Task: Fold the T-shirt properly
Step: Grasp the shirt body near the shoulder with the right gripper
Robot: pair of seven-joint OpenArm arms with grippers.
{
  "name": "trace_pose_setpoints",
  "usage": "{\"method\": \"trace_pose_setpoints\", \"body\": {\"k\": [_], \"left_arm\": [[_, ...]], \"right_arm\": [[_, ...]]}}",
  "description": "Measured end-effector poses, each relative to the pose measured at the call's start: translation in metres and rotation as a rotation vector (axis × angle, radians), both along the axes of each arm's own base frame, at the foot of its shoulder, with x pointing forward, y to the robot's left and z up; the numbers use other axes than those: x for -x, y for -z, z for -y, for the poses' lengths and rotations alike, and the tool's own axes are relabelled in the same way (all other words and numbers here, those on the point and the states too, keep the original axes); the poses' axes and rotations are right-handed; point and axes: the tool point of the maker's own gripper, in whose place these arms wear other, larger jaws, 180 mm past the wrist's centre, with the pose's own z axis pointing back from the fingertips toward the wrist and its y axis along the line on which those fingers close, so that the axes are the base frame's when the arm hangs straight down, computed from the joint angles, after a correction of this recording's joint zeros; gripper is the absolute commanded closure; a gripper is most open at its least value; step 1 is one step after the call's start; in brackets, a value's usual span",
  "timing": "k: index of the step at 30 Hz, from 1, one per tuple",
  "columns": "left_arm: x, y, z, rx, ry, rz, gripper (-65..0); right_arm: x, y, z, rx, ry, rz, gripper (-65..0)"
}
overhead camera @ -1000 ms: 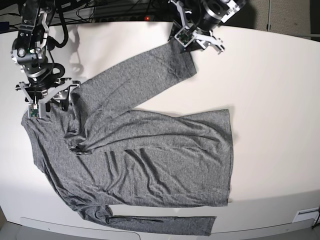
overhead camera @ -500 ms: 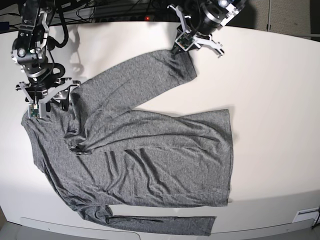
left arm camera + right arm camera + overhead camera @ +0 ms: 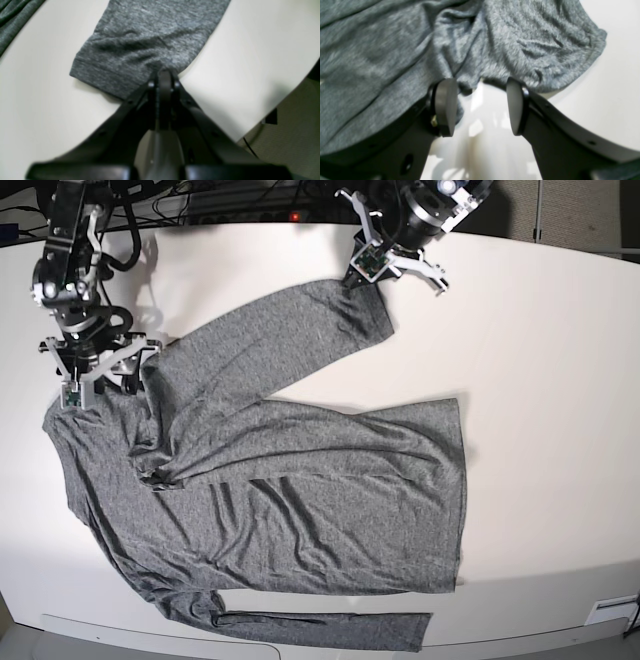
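Both wrist views blurred; left gripper (image 3: pixel 163 75) pinches T-shirt (image 3: pixel 300 480).

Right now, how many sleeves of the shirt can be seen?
2. One sleeve stretches up to the left gripper, shut on its cuff. The other sleeve lies along the table's bottom edge.

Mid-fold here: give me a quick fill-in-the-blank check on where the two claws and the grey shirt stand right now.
1. The left claw is ____ on the cuff of the heather-grey long-sleeved knit shirt.
2. The right claw is ____, its pads astride the shirt's edge.
3. The shirt lies on a ____ table.
4. In the base view, the second sleeve lies along the shirt's ____ edge.

Missing words: shut; open; white; bottom
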Motion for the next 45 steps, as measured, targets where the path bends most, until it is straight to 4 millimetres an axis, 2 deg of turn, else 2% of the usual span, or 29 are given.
{"method": "trace_pose_setpoints", "body": {"k": [4, 8, 13, 17, 23, 29, 38, 45], "left_arm": [[0.000, 0.000, 0.000, 0.000, 0.000, 0.001, 0.0], [0.000, 0.000, 0.000, 0.000, 0.000, 0.001, 0.0], [0.000, 0.000, 0.000, 0.000, 0.000, 0.001, 0.0], [0.000, 0.000, 0.000, 0.000, -0.001, 0.000, 0.0], [0.000, 0.000, 0.000, 0.000, 0.000, 0.000, 0.0], [0.000, 0.000, 0.000, 0.000, 0.000, 0.001, 0.0], [0.000, 0.000, 0.000, 0.000, 0.000, 0.001, 0.0], [0.000, 0.000, 0.000, 0.000, 0.000, 0.001, 0.0]], "right_arm": [[-0.014, 0.013, 0.006, -0.038, 0.032, -0.013, -31.7], [-0.018, 0.024, 0.009, -0.057, 0.048, -0.044, -31.7], [-0.017, 0.026, 0.004, -0.062, 0.019, -0.050, -31.6], [-0.020, 0.023, -0.001, -0.112, 0.025, -0.028, -22.9], [-0.020, 0.023, -0.001, -0.112, 0.025, -0.028, -22.7], [-0.023, 0.018, -0.019, -0.191, -0.045, -0.003, -22.6], [-0.022, 0.028, -0.045, -0.252, -0.043, -0.004, -22.6], [-0.022, 0.028, -0.045, -0.251, -0.043, -0.004, -22.6]]}}
